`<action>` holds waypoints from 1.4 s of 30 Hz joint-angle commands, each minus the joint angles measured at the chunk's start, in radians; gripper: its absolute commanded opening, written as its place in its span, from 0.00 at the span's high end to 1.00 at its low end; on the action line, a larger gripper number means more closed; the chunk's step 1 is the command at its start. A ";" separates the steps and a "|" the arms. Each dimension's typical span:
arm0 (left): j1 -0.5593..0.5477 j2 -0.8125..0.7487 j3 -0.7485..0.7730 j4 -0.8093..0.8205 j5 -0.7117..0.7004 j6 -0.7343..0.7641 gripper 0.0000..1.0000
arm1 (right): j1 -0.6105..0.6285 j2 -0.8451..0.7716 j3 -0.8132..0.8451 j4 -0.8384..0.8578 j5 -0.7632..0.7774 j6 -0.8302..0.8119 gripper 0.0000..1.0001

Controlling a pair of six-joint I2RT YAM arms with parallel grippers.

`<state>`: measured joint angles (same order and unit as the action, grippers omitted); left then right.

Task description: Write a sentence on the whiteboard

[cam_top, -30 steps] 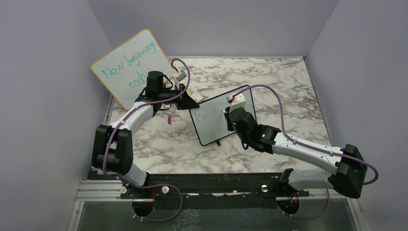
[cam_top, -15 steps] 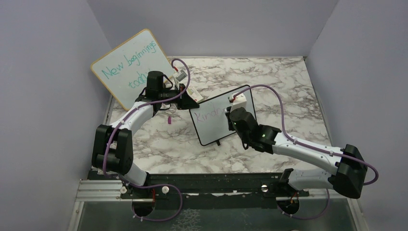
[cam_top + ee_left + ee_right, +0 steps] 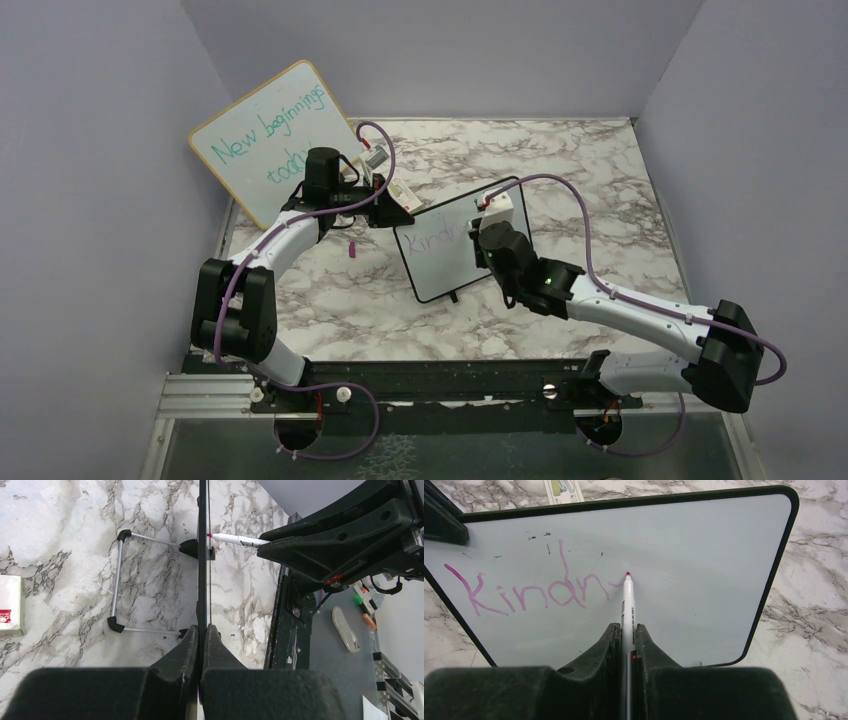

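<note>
The small black-framed whiteboard [image 3: 440,268] stands tilted on its wire stand [image 3: 118,580] at mid-table. My left gripper [image 3: 396,216] is shut on the board's upper left edge; in the left wrist view the board [image 3: 202,555] runs edge-on between the fingers [image 3: 202,630]. The sentence [image 3: 531,592] reads "Kindn" in pink with a short stroke after it, and also shows from above [image 3: 436,241]. My right gripper [image 3: 626,628] is shut on a white marker [image 3: 628,600], whose pink tip touches the board at the end of the writing.
A larger wood-framed board [image 3: 270,140] with teal writing leans in the back left corner. A pink cap [image 3: 353,251] lies on the marble left of the small board. A white box [image 3: 10,605] and a small packet [image 3: 402,192] lie nearby. Purple walls close in on three sides.
My right gripper has slid slightly to the right along the board with the marker, lengthening the pink writing. The left arm and the board have not moved.
</note>
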<state>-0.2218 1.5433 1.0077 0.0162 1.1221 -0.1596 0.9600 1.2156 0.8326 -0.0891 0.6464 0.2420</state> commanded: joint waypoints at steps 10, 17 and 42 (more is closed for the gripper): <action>-0.016 0.044 -0.005 -0.076 -0.006 0.034 1.00 | -0.007 0.035 0.021 0.053 -0.070 -0.045 1.00; -0.016 0.043 -0.003 -0.080 -0.008 0.037 1.00 | -0.007 0.021 0.005 0.065 -0.106 -0.048 1.00; -0.016 0.043 0.002 -0.095 -0.017 0.048 1.00 | -0.007 -0.002 -0.030 -0.070 -0.121 0.005 1.00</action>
<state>-0.2218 1.5509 1.0191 -0.0021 1.1217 -0.1516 0.9600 1.2198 0.8326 -0.0986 0.5434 0.2214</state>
